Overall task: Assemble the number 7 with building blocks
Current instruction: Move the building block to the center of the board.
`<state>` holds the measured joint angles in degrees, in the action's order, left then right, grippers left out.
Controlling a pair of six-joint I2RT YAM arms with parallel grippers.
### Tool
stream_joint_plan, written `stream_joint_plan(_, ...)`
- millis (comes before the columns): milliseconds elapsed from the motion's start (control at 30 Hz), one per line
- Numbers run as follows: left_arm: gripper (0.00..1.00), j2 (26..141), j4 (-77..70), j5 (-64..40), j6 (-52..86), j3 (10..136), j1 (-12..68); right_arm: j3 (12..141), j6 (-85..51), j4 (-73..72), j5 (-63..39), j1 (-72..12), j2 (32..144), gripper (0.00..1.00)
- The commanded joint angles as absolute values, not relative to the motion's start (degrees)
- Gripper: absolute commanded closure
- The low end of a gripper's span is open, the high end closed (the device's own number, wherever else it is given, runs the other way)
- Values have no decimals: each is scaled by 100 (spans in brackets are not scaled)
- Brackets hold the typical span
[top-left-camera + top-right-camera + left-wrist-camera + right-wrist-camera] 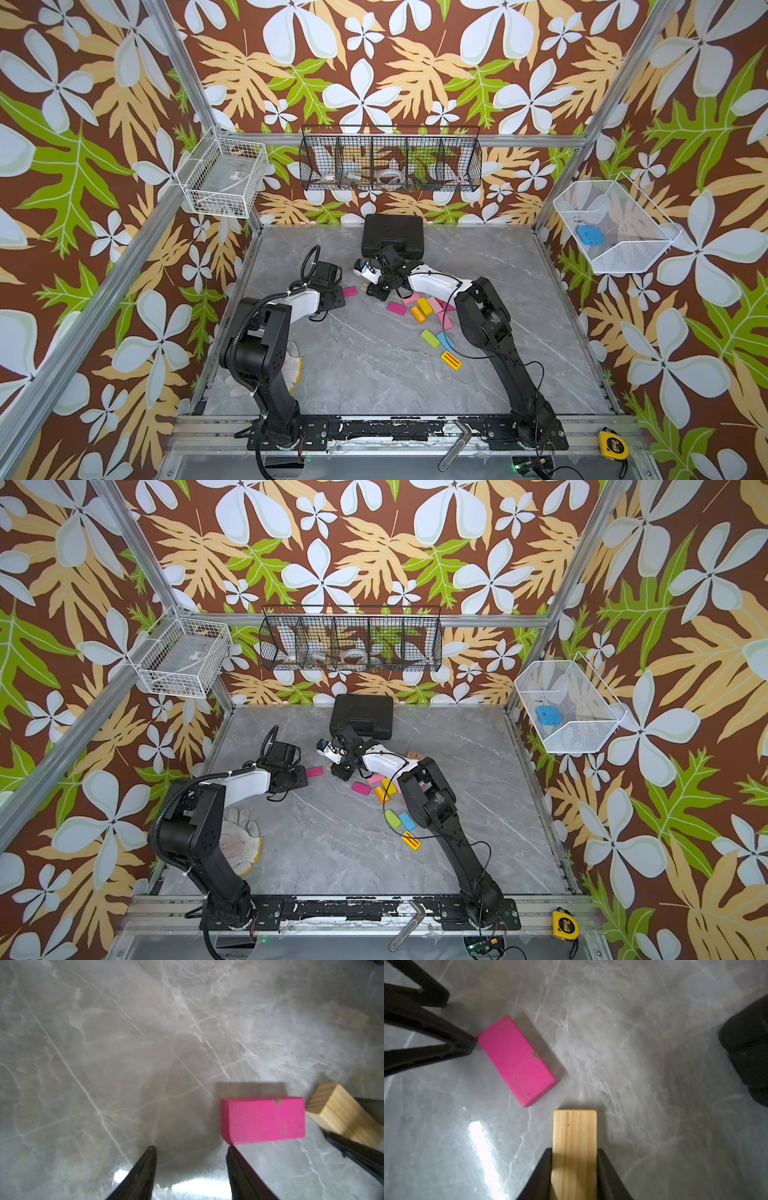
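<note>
My right gripper [574,1150] is shut on a plain wood block [574,1128], which sticks out past the fingertips just above the marble table. Just ahead of that block, a magenta block [517,1059] lies flat on the table; it shows in both top views [350,291] [314,771]. My left gripper [191,1148] stands open and empty, one fingertip [231,1151] at the magenta block's [262,1120] corner. More building blocks lie near the right arm: magenta [397,308], pink [411,298], yellow and orange [422,309], green [430,338], blue [445,340] and yellow red-striped [451,360].
A black plastic case [392,235] sits at the table's back, right behind the right wrist. A white work glove [239,841] lies by the left arm's base. On the front rail rest a metal tool [455,444] and a yellow tape measure [612,444]. Wire baskets hang on the walls.
</note>
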<state>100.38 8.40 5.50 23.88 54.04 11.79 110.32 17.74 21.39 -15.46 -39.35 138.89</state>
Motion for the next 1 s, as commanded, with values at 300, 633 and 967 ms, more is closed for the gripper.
stream_joint_plan(300, 43, 9868, 791, 636, 2489, 5298, 994, 10950, 2079, 2461, -1679, -4078, 13842, 68)
stream_joint_plan(633, 43, 9545, 705, 735, 2584, 5185, 879, 10903, 2570, 2469, -1346, -4078, 13856, 65)
stream_joint_plan(967, 43, 9534, 739, 651, 2575, 5260, 872, 11572, 2403, 2747, -1609, -3920, 13925, 44)
